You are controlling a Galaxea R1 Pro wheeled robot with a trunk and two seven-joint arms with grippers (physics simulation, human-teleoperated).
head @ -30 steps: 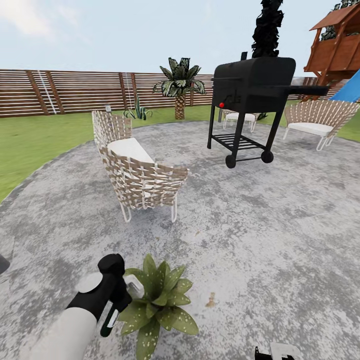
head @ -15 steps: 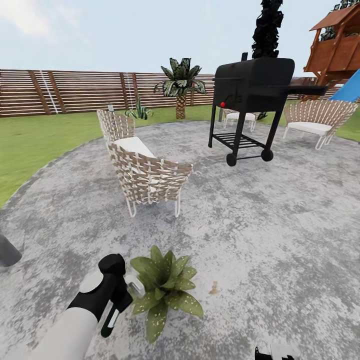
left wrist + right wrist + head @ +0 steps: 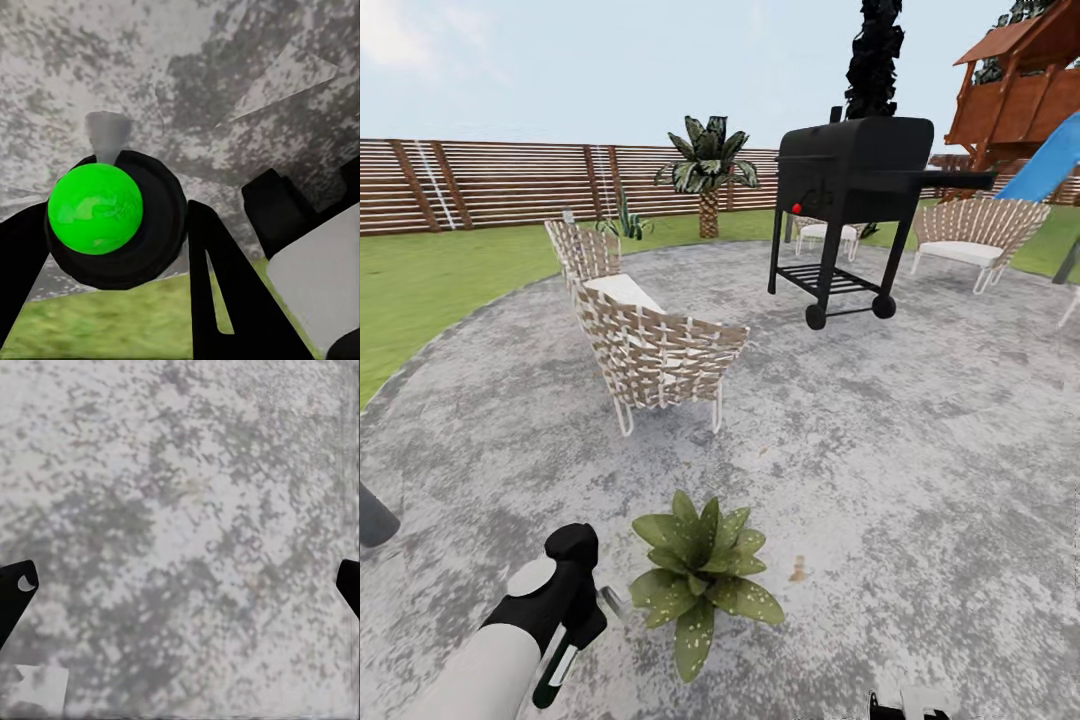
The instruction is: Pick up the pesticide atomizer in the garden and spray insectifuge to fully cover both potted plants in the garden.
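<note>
- Left gripper, near left: clenched on the pesticide atomizer, bottle hanging down, slightly tilted. In the left wrist view the fingers flank its dark body, green disc facing the lens.
- Potted plant sits just right of that gripper, upright on the stone patio; left arm clearly nearer.
- Open paving all round; wicker chair well beyond.
- Right gripper: fingertips wide apart, released, nothing between.
</note>
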